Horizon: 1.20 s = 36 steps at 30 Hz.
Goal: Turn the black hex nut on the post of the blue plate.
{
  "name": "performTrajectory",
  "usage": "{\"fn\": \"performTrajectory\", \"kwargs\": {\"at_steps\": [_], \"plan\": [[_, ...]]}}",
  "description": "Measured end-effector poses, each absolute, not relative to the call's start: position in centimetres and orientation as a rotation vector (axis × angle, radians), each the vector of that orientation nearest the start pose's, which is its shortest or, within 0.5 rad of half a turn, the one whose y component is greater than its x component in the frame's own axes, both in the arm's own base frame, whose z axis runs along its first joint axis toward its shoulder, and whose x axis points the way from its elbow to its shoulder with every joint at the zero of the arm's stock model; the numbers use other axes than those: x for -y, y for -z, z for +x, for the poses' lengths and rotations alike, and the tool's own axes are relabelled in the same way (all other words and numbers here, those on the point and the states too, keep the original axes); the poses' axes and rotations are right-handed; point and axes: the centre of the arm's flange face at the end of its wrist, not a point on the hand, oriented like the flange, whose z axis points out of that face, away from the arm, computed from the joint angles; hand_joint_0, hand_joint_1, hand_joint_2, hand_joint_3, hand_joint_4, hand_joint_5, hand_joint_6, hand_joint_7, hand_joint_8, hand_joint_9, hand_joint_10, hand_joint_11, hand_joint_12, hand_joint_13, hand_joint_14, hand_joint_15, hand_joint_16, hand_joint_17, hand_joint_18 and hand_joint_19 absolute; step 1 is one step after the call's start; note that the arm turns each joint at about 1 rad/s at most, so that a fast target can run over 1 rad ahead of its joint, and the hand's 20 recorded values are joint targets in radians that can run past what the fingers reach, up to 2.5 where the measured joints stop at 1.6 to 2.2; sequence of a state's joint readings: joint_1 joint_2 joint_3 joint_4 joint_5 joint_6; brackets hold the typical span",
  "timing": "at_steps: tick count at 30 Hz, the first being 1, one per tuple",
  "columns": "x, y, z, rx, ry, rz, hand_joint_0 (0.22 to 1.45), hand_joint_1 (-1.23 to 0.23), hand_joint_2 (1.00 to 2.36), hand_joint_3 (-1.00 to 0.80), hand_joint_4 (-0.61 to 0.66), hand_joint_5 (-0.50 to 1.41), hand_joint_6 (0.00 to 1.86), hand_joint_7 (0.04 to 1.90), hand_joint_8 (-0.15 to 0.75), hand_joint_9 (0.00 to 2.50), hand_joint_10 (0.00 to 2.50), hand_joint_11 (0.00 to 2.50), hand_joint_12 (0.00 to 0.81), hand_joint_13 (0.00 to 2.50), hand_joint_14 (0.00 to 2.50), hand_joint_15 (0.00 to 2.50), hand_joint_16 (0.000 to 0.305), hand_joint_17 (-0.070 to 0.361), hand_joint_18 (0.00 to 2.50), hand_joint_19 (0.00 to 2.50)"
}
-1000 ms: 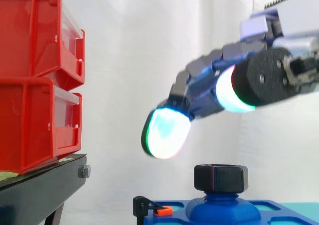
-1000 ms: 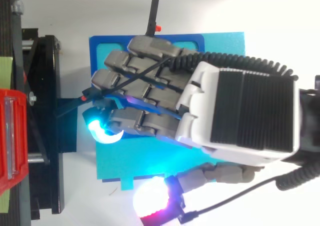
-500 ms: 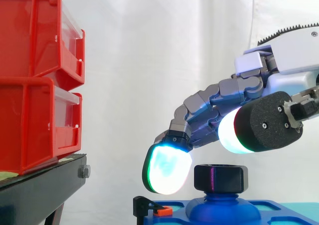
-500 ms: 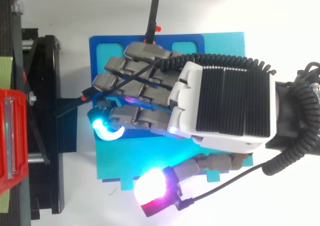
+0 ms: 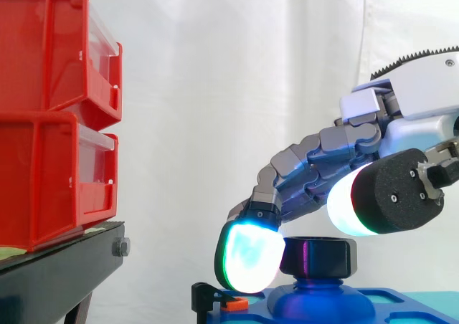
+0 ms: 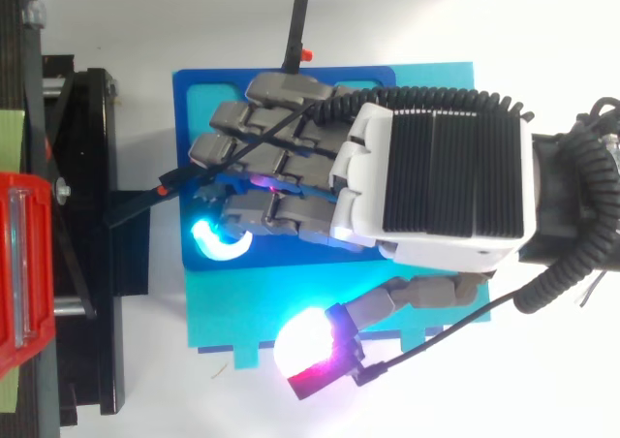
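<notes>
hand sits half open over the nut, thumb out wide, gripping nothing. one pad is just beside it.

— Below hand?
— Nut atop post, on plate, just beneath.
— Ahead of hand?
— Bins stacked one on another, on stand, well apart, beyond plate.

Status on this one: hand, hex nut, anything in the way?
Hand open, arched over black hex nut; one fingertip beside it, thumb wide. Nut on post of blue plate. Path clear.
</notes>
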State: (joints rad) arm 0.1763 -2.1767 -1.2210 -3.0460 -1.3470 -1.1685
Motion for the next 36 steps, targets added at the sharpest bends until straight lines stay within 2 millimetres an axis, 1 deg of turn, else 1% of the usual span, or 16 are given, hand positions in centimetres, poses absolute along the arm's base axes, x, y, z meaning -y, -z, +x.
{"fn": "performTrajectory", "kwargs": {"at_steps": [23,36], "plan": [[6.4,-29.9,71.6,-1.697,-0.277,0.319,0.47,-0.39,1.00,-0.50,0.19,-0.20,0.50,0.78,0.229,0.23,0.00,0.00,0.367,0.09,0.00,0.08,0.059,0.132,0.02,0.25],[8.6,-29.9,71.3,-1.705,-0.309,0.288,0.47,-0.39,1.00,-0.50,0.20,-0.20,0.50,0.78,0.229,0.23,0.00,0.00,0.367,0.09,0.00,0.09,0.059,0.133,0.02,0.25]]}}
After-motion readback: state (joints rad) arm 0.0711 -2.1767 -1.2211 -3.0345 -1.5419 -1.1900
